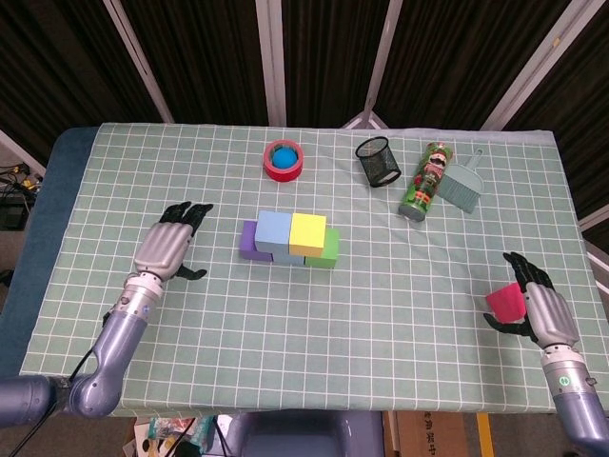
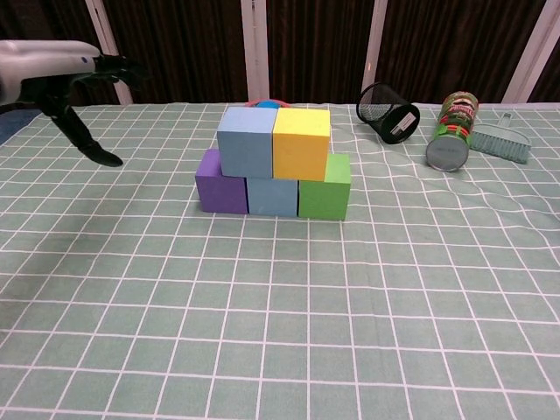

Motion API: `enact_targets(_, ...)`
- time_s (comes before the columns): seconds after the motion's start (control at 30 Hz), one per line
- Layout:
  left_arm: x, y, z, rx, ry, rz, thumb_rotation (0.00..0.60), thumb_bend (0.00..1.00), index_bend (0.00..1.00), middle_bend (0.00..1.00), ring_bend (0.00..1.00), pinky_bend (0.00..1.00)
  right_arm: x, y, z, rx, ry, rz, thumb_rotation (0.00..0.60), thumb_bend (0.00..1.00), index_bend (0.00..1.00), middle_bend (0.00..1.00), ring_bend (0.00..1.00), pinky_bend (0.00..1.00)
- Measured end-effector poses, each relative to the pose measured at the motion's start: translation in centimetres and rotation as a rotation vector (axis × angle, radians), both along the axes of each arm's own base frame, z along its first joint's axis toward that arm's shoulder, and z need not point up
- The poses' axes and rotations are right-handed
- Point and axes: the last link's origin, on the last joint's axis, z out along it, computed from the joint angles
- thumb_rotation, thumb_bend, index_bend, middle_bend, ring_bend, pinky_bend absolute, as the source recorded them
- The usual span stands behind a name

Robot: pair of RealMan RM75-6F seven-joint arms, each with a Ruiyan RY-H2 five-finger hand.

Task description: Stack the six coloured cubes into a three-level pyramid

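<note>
On the green checked counter (image 1: pixel 381 305), a black mesh pen cup (image 1: pixel 378 160) lies tipped, with a red tape roll (image 1: pixel 284 159) to its left and a green printed can (image 1: pixel 424 180) and teal dustpan brush (image 1: pixel 461 182) to its right.

Five of the cubes are already stacked mid-table: a purple foam cube (image 2: pixel 220 193), a blue foam cube (image 2: pixel 272 197) and a green foam cube (image 2: pixel 325 188) sit touching in a row, with a light-blue foam cube (image 2: pixel 246 141) and a yellow foam cube (image 2: pixel 302 143) square on top, side by side. The sixth, a pink foam cube (image 1: pixel 506 303), is well off near the table's right edge, tilted.
</note>
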Motion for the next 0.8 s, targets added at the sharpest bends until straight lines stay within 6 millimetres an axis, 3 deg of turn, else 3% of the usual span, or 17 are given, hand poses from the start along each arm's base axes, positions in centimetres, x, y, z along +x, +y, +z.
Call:
enact_targets(0.33,-3.7,-3.0,2.6,0.15,-0.093,0.036,0.6,0.12,0.0,0.0,0.0,0.0,-0.1,-0.2,-0.1,0.008,0.103,0.009,0.6,0.24,0.0,0.0,0.0,0.0)
enact_targets(0.8,-2.8,-4.3,5.6,0.224,-0.155,0.004,0.6,0.1,0.0,0.0,0.0,0.0,-2.4,0.1,1.2,0.027,0.311,-0.078,0.6,0.24,0.0,0.0,0.0,0.0)
